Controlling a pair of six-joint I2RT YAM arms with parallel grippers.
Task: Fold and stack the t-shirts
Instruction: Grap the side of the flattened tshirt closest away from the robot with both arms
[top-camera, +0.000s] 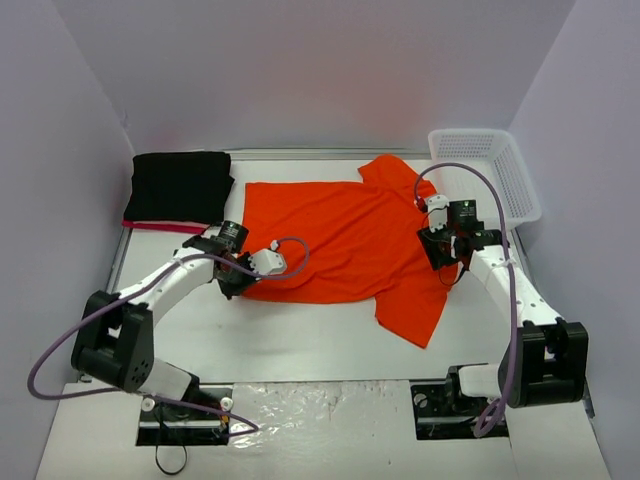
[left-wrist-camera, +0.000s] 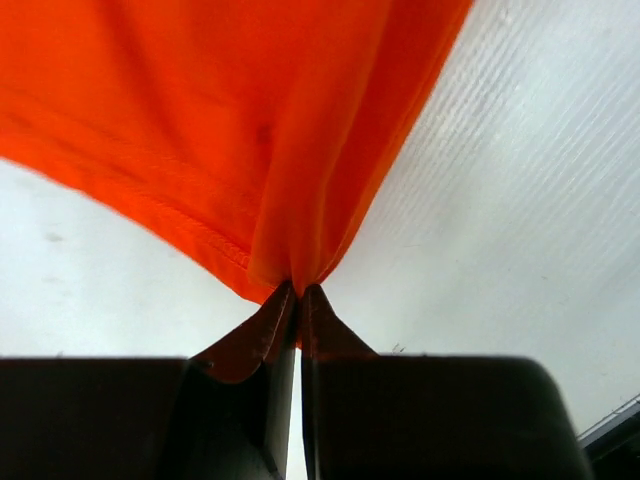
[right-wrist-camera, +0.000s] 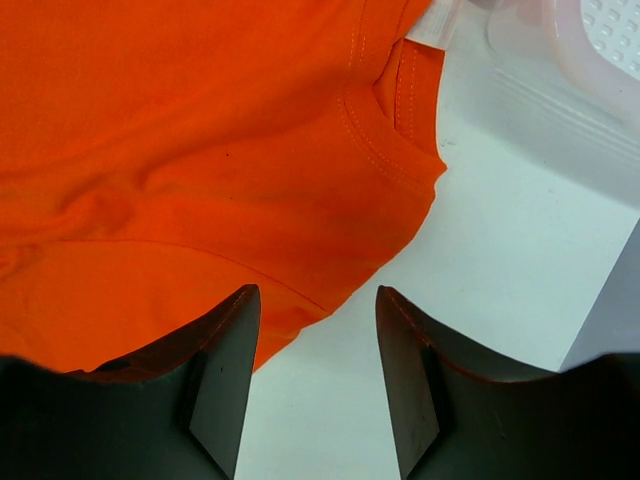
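An orange t-shirt (top-camera: 345, 240) lies spread across the middle of the white table, one sleeve toward the near right. My left gripper (top-camera: 232, 280) is shut on its near left hem corner; the left wrist view shows the orange cloth (left-wrist-camera: 250, 130) pinched between the closed fingertips (left-wrist-camera: 300, 292). My right gripper (top-camera: 437, 255) is open above the shirt's right edge near the collar (right-wrist-camera: 400, 100); the cloth edge (right-wrist-camera: 250, 200) lies under the left finger, with bare table between the tips (right-wrist-camera: 316, 300). A folded black shirt (top-camera: 180, 185) sits on a pink one (top-camera: 160, 226) at the far left.
A white plastic basket (top-camera: 490, 170) stands at the far right corner, its rim also in the right wrist view (right-wrist-camera: 560, 60). Light walls enclose the table on three sides. Purple cables loop from both arms.
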